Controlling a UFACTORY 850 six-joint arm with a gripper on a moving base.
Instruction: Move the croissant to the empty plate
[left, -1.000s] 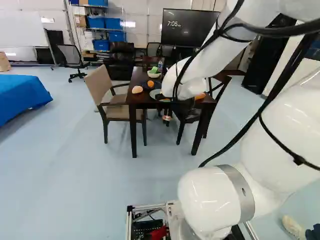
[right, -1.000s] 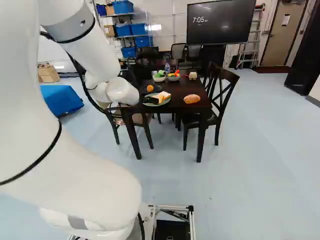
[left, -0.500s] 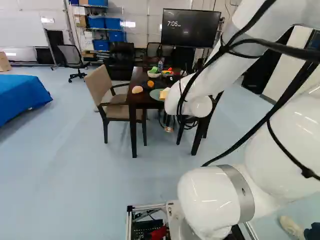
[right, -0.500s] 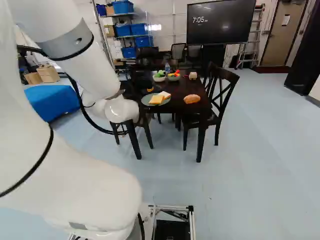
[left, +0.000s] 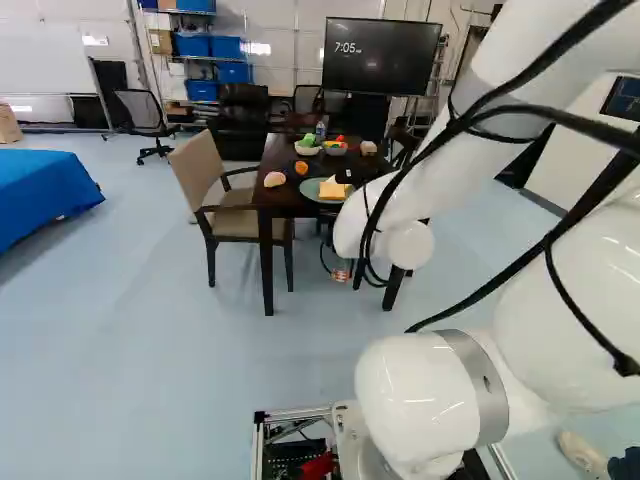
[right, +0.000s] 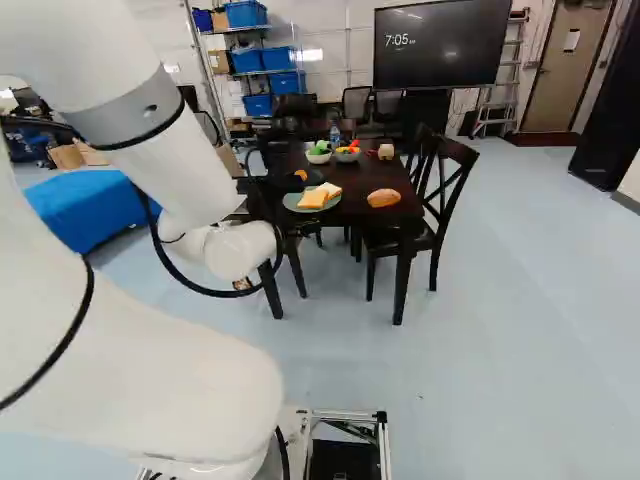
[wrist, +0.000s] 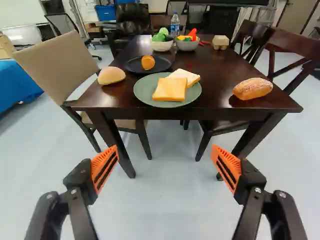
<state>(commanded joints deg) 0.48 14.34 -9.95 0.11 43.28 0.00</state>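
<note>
Apparently I'm drawing back: my gripper (wrist: 165, 148) stands open and empty, short of the dark table (wrist: 215, 75). The likely croissant (wrist: 253, 88), sugar-dusted, lies at the near corner by the wooden chair (wrist: 294, 44); next I'd keep backing away. Green plate (wrist: 140, 92) and black plate (wrist: 162, 65) both carry food, so the target's uncertain. Beyond the table, past pale floor (wrist: 165, 200), there's a wall screen (right: 440, 55).
</note>
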